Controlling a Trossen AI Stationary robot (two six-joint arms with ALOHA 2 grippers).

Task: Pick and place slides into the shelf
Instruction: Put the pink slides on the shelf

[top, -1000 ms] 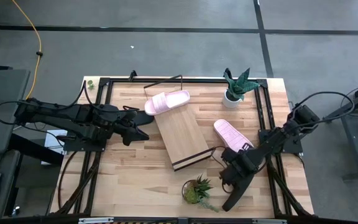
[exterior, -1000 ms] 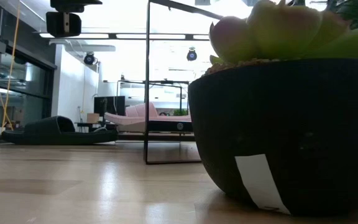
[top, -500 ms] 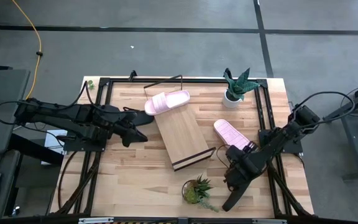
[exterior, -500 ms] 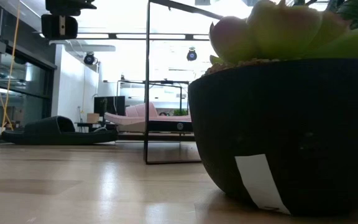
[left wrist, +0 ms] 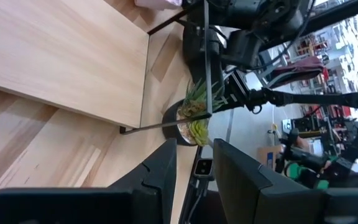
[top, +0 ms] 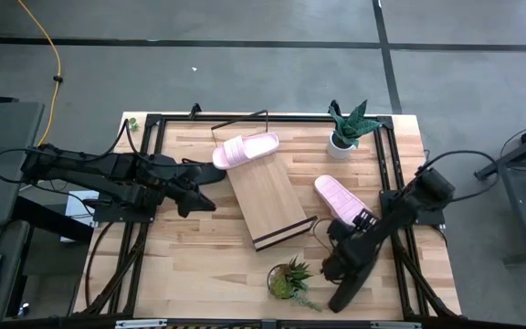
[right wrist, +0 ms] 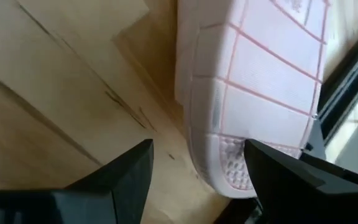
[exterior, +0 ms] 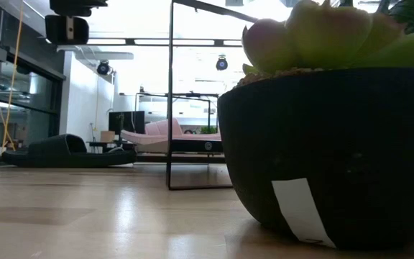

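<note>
Slides first: you have 1 pale pink slide [top: 246, 149] lying across the far end of the shelf [top: 263, 196], and a second pink slide [top: 341, 198] sole-up on the tabletop [top: 199, 265] between the shelf and the right arm. From the low view you can also pick out a black slide [exterior: 67, 152] resting flat on the wood at the left of that picture, with the pink one on the shelf showing behind it. Your right gripper [top: 359, 219] sits at the near end of the overturned pink slide, its fingers [right wrist: 114, 177] spread wide, 1 on each side of the grooved sole's rounded end; the right wrist view shows clear wood between the left-hand finger and the sole, so you are not gripping anything yet. Your left gripper [top: 206, 203] waits above the table just beside the shelf's left edge, pointing toward it, with its 2 fingers [left wrist: 157, 174] held a narrow gap apart and nothing between them. The shelf lies at an angle across the middle of the table, its dark-edged near end pointing toward the small potted plant [top: 290, 279] at the front edge. Another potted plant [top: 347, 128] in a white pot stands near the far right corner.
</note>
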